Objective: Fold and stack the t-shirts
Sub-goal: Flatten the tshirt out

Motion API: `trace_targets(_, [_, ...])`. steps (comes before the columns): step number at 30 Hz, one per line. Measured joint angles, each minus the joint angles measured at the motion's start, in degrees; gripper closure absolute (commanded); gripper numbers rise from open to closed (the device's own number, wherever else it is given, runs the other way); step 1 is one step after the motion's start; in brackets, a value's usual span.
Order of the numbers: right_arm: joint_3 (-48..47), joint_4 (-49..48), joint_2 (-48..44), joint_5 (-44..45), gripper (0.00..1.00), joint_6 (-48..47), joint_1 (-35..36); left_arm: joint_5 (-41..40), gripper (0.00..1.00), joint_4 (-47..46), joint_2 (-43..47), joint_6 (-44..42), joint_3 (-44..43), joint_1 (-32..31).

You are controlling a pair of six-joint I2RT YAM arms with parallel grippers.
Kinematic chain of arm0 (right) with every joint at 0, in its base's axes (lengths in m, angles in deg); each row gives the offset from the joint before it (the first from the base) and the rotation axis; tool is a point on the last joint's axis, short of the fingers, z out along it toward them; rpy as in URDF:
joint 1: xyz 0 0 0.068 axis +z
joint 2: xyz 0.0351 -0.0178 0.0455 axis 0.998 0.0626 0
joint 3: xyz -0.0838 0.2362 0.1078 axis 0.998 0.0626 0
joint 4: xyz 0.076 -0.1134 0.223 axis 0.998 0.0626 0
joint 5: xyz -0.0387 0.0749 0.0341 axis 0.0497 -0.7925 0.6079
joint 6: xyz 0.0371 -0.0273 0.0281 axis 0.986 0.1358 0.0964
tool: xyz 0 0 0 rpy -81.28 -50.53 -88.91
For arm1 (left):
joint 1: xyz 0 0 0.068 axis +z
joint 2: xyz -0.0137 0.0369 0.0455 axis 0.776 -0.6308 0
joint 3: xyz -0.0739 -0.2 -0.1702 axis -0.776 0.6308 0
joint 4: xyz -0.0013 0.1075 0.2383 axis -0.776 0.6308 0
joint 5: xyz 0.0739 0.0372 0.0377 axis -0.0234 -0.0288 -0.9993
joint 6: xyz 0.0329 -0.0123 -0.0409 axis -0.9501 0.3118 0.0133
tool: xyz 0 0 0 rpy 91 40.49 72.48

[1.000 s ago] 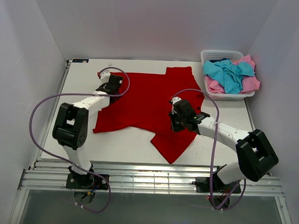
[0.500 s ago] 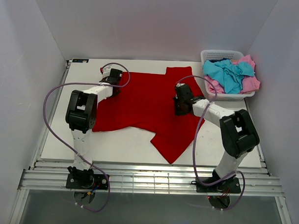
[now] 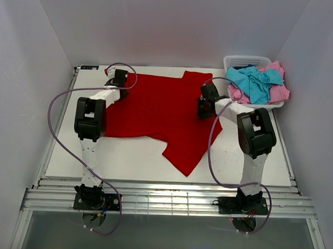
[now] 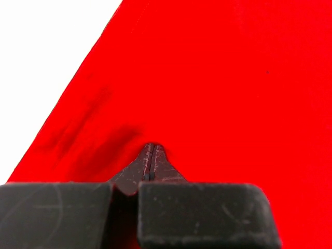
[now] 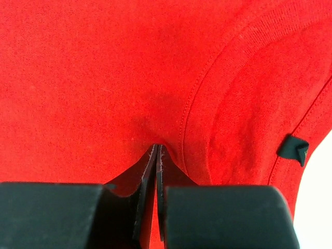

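Red t-shirt (image 3: 156, 110) lies spread on the bench (image 3: 127, 158), left gripper (image 4: 150, 155) and right gripper (image 5: 156, 153) each pinching a fold near its far edge, probably to draw it flat for folding; turquoise t-shirt (image 3: 253, 81) and pink t-shirt (image 3: 278, 93) sit heaped in the basket (image 3: 245, 60).

Plain bright red t-shirt (image 3: 156, 110), turquoise-blue t-shirt (image 3: 254, 81) and pink t-shirt (image 3: 279, 94), white lattice basket (image 3: 242, 59), white table (image 3: 127, 156), black-and-white arms (image 3: 90, 119), purple cables (image 3: 49, 112), black tag (image 5: 292, 147), pale grey walls (image 3: 159, 26)

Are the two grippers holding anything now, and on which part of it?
Both hold the red t-shirt: the left gripper pinches cloth near its far left edge, the right gripper beside a stitched seam on its far right.
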Motion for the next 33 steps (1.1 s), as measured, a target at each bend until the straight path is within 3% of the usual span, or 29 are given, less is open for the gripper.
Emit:
trace_targets(9, [-14.16, 1.75, 9.73, -4.55, 0.92, -0.66, -4.15, 1.55, 1.0, -0.94, -2.05, -0.22, -2.86, 1.29])
trace_targets(13, [-15.06, 1.92, 10.12, -4.7, 0.92, -2.84, -5.05, 2.54, 1.0, -2.27, -1.6, -0.39, -1.92, 1.36])
trace_targets(17, [-6.95, 1.55, 3.08, -4.04, 0.91, -5.09, -5.05, 3.63, 1.0, -4.37, 1.75, -0.59, 3.19, 1.2])
trace_targets(20, [1.09, 2.23, -8.09, -3.56, 0.91, -6.36, -4.24, 3.96, 1.0, -3.65, 5.22, -1.16, 6.14, 0.81])
trace_targets(25, [5.99, 1.95, -23.87, -4.28, 0.92, -7.08, 0.92, 4.72, 1.0, -3.74, 12.39, -2.12, 6.56, -0.92])
trace_targets(29, [11.08, 0.59, -29.07, -7.32, 0.92, -6.19, 5.27, 5.16, 1.0, -4.66, 18.27, -2.47, 8.07, -3.28])
trace_targets(33, [17.29, 0.59, -26.88, -9.16, 0.92, -4.35, 7.65, 5.53, 1.0, -5.4, 21.64, -2.27, 12.39, -5.38])
